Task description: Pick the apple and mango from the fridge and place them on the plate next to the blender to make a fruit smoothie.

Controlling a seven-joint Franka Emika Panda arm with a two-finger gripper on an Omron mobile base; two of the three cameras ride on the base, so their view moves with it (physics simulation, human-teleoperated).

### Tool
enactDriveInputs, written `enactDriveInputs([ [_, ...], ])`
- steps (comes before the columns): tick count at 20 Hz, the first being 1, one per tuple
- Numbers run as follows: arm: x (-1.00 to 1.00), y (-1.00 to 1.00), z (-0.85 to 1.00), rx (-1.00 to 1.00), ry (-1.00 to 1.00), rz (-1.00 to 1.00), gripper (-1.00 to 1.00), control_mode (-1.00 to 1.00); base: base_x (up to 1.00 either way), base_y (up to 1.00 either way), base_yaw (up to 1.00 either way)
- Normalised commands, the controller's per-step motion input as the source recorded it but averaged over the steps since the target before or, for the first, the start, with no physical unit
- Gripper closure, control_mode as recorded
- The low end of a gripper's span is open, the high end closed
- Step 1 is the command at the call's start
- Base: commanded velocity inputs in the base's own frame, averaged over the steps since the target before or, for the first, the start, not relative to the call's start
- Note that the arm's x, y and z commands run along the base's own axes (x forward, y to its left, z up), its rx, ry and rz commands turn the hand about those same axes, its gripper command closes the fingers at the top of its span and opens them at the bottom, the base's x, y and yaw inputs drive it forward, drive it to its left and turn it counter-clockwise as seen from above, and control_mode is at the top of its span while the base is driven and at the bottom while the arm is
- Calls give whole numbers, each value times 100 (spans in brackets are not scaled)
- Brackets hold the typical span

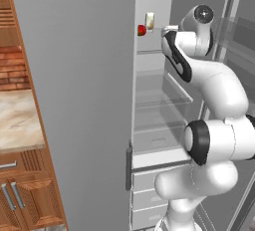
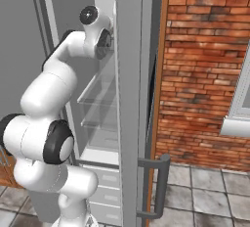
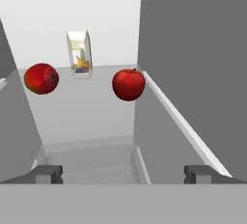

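Gripper (image 3: 123,174) spread wide, nothing between the fingers, aimed along the top shelf (image 3: 87,112) of the fridge (image 1: 74,100). Apple (image 3: 129,84) ahead, near the shelf's right edge as seen from the hand view, just beside the inner wall, well short of contact. Mango (image 3: 41,78) near the left edge, about level with the apple. Small carton (image 3: 79,54) farther back toward the rear edge, between the two fruits. From the left base view, arm reaching into the upper compartment, mango just visible past the door edge. Likely handling: apple rigid, light, glossy and round, so prone to rolling or squirting out of a glancing pinch. Best bet: close across the widest part, centred, fingers either side of the equator. Little clearance to the wall on one side, so finger placement there looks tight. Plate and blender step not yet started.
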Motion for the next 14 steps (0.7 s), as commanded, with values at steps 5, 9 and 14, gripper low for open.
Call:
enactDriveInputs([
  [5,54,-2,-15,0,2,0,-100,-100,0,0,0],
  [9,42,-8,-7,0,2,0,-100,-100,0,0,0],
  [14,51,-18,-2,2,0,0,-100,-100,0,0,0],
])
